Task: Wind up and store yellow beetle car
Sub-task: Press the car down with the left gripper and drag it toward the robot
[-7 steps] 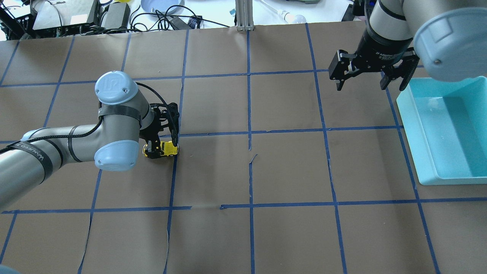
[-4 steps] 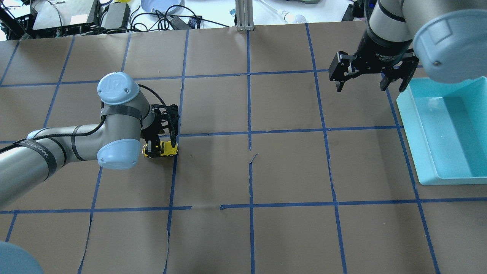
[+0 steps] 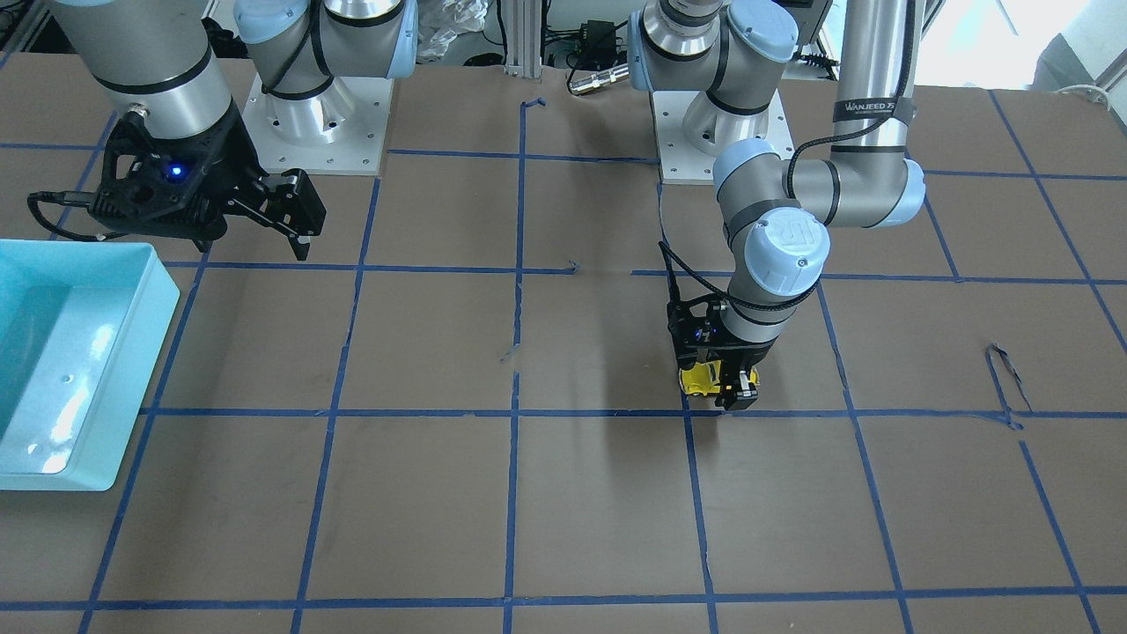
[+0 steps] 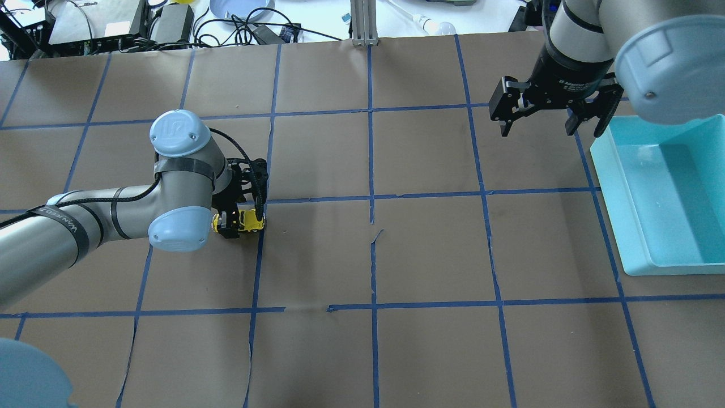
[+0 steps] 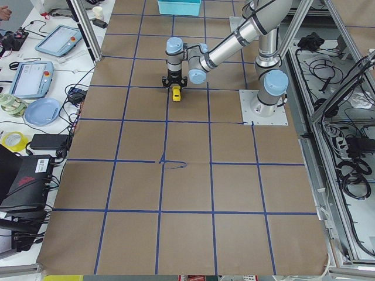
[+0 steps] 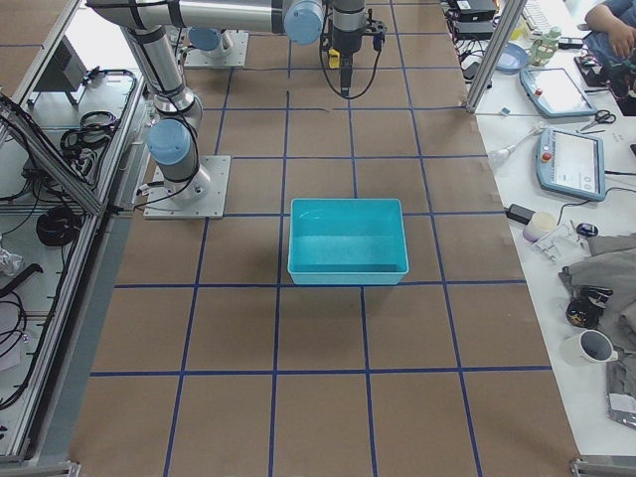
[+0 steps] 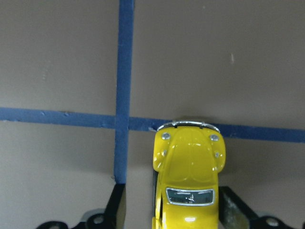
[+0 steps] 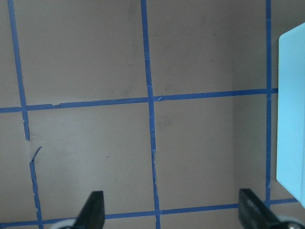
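The left claw [image 4: 241,221] hangs straight down over the bench [image 4: 430,249], its jaws partly open astride the yellow beetle car [image 7: 189,167]. In the wrist view a strip of bare bench shows between one finger [image 7: 117,205] and the car's side. The other finger lies just beside the car, and I cannot tell whether it touches. The car stands on its wheels on the bench, left of centre in the overhead view, with its nose on a blue tape line [image 7: 125,71], just on the near side of a crossing of two lines.

The right claw [image 4: 549,126] is spread wide and holds nothing. It hovers above the bench near the far left corner of the teal tray [image 4: 609,204].

The tray rests flat at the right end of the bench, well apart from the car. Only its pale floor and a patch of glare show inside.

Between car and tray lies brown paper marked into squares by tape, with a small tear [image 4: 376,235] near the middle. Cables [image 4: 249,25] and equipment lie beyond the far edge.
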Available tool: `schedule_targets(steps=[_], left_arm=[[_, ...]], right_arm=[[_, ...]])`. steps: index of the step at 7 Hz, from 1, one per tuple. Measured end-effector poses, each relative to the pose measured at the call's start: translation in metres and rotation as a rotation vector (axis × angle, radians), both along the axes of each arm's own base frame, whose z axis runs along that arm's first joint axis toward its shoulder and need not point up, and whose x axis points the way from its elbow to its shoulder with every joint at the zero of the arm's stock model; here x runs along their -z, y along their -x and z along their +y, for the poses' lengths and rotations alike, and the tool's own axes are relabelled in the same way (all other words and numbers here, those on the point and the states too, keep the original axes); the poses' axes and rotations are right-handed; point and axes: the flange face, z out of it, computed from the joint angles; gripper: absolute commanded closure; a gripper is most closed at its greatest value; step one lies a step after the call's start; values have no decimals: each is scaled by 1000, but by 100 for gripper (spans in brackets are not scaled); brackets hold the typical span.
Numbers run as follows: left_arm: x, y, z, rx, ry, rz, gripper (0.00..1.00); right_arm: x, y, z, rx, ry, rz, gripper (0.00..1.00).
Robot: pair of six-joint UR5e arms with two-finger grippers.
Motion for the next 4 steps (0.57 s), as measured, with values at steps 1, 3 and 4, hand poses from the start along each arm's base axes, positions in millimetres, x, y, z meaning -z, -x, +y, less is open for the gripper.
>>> schedule_targets(steps=[1, 3, 4], left_arm=[[0, 0, 0, 0, -1, 0, 52], [0, 0, 0, 15, 0, -2, 51], [-2, 0, -1, 21, 3, -3, 52]], right_arm=[[0, 0, 0, -1, -1, 1, 0], [1, 0, 0, -2, -1, -1, 0], [1, 0, 0, -1, -1, 1, 0]])
